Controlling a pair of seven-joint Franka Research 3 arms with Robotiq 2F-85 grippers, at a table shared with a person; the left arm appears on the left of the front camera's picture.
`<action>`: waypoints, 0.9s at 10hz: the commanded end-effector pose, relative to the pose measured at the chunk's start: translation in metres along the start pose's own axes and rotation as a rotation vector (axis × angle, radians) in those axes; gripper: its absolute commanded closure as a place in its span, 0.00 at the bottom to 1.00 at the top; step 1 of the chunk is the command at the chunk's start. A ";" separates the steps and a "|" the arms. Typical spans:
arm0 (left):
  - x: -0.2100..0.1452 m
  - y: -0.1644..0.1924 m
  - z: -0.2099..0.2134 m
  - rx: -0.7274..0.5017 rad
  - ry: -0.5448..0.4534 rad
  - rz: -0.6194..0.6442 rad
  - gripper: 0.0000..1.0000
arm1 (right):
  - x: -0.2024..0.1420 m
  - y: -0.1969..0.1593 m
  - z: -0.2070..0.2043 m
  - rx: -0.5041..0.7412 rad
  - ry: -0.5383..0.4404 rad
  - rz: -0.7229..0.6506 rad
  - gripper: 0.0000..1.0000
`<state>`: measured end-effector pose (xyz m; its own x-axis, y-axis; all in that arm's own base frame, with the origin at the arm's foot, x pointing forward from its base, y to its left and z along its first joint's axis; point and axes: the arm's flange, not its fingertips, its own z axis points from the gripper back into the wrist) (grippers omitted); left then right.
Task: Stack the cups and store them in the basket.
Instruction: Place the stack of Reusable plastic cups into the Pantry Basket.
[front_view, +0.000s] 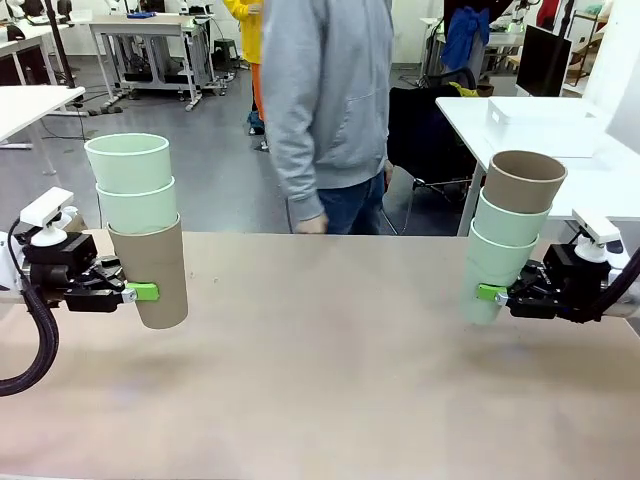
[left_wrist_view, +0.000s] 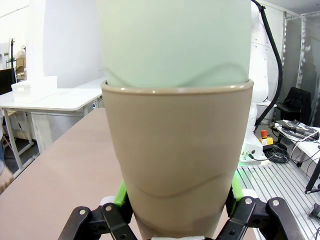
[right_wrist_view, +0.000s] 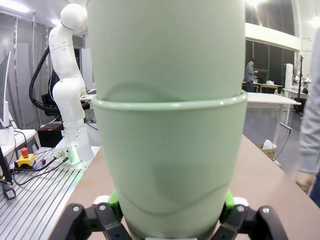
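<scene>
Left gripper (front_view: 148, 292) clamped on a tan-brown cup (front_view: 158, 265), the bottom of a three-stack at the left side of the table (front_view: 330, 380). Two mint-green cups (front_view: 130, 165) nested in it, top leaning slightly left. Left wrist view: green pads (left_wrist_view: 121, 192) pressed on both sides of that cup's base.

Right gripper (front_view: 492, 293) clamped on the bottom mint cup (front_view: 490, 262) of a second stack at the right side. Another mint cup (front_view: 512, 218) sits in it, brown cup (front_view: 523, 180) on top, stack tilted right.

Person (front_view: 325, 100) at the far edge, hand (front_view: 311, 224) by the table. White box (front_view: 530, 112) on the far-right side table, possibly the basket, too small to tell.
</scene>
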<state>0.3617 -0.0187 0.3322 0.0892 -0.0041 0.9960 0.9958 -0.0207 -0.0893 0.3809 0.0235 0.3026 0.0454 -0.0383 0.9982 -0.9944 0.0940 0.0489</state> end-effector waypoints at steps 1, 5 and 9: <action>0.006 0.000 -0.001 0.002 -0.014 0.002 0.15 | 0.004 0.000 0.000 -0.002 -0.003 0.015 0.16; 0.006 0.000 -0.001 0.002 -0.014 0.002 0.15 | 0.004 0.000 0.000 -0.002 -0.003 0.015 0.16; 0.006 0.000 -0.001 0.002 -0.014 0.002 0.15 | 0.004 0.000 0.000 -0.002 -0.003 0.015 0.16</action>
<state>0.3617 -0.0187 0.3322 0.0892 -0.0041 0.9960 0.9958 -0.0207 -0.0893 0.3809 0.0235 0.3026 0.0455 -0.0383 0.9982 -0.9944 0.0940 0.0489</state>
